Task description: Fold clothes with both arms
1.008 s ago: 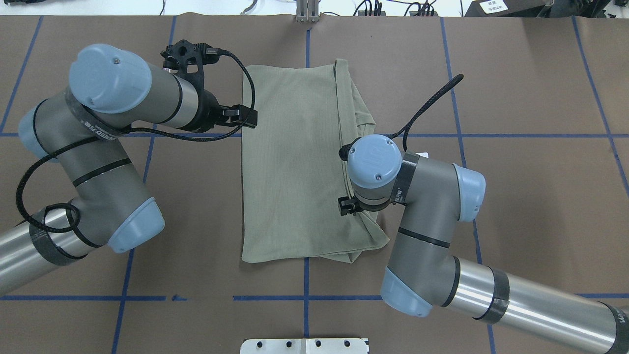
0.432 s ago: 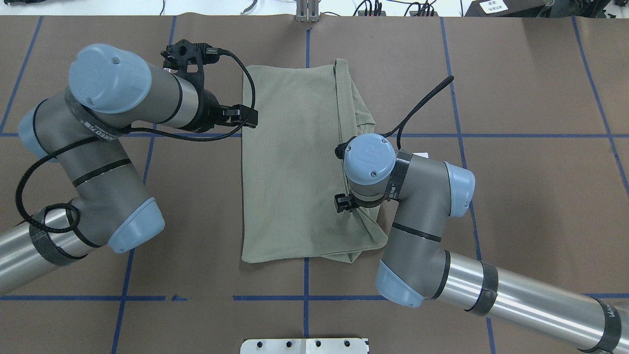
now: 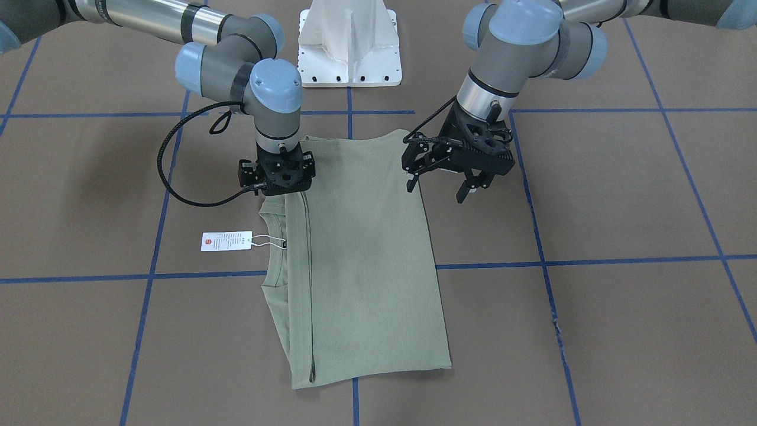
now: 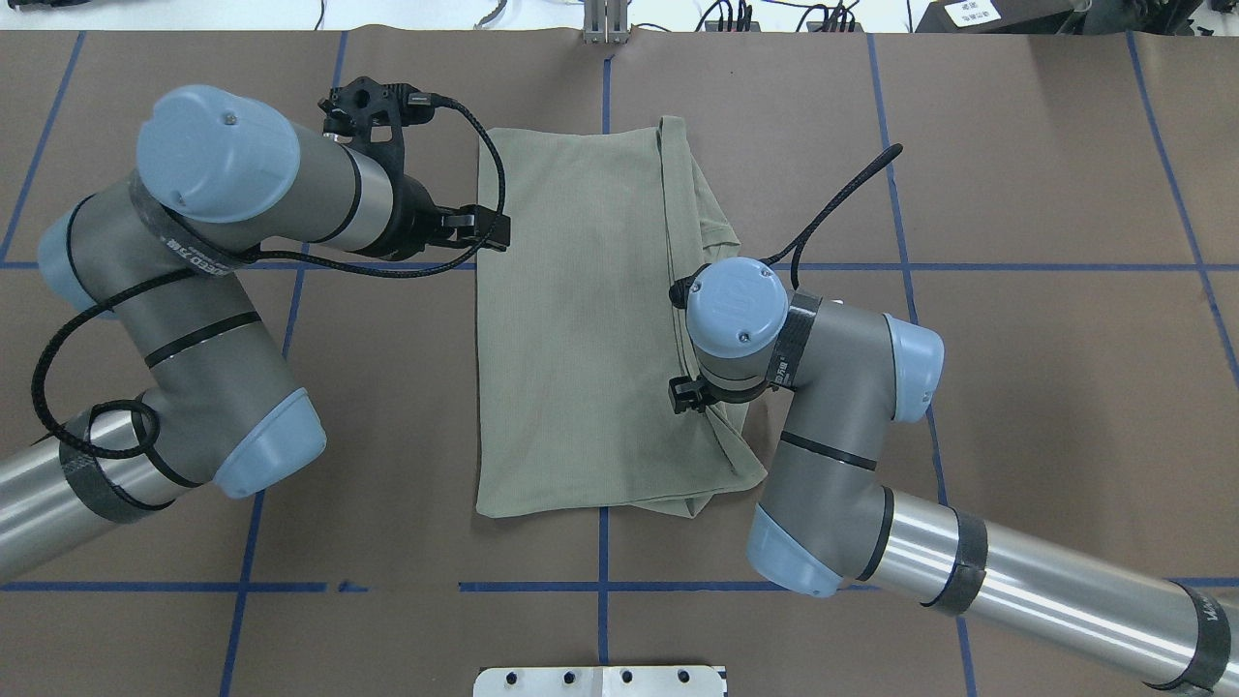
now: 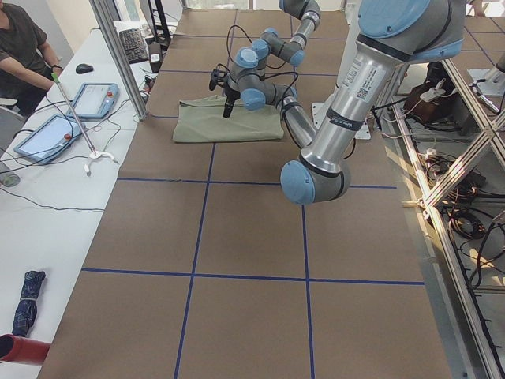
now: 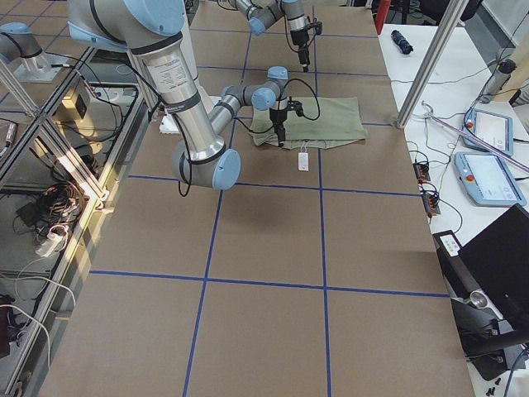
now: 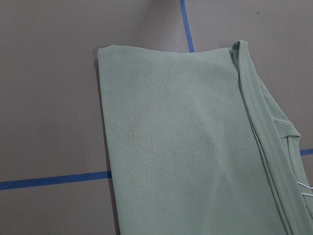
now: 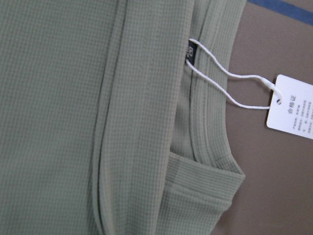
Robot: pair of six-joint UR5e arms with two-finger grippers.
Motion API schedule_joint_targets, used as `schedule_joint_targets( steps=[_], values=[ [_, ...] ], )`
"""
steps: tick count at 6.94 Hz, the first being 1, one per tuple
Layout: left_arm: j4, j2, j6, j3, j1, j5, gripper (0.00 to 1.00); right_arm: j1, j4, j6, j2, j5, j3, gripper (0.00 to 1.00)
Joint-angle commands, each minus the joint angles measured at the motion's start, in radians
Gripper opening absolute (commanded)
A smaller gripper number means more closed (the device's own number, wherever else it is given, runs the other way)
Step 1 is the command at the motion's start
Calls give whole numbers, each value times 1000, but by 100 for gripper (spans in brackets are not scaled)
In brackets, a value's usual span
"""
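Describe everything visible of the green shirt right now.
The sage-green shirt, ribbed knit, lies flat on the brown table, folded lengthwise into a rectangle. Its ribbed collar peeks along one layered edge, with a white hang tag on string beside it. The right claw sits over that edge; the left claw hangs open opposite.

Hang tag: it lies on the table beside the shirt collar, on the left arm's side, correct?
Not the left: the hang tag is on the right arm's side, per the exterior front-facing view. It does lie on the table beside the shirt collar.
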Motion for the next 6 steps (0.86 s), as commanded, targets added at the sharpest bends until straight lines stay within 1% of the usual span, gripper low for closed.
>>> schedule_joint_targets(
  steps=[1,2,6],
  values=[
    [0,-1,0,0,0,0,100,7,-2,-2,-9,3,4,100],
    [0,-1,-2,0,0,0,100,6,-1,-2,-23,5,7,100],
    [0,2,0,0,0,0,100,4,-2,-1,-20,5,13,100]
  ],
)
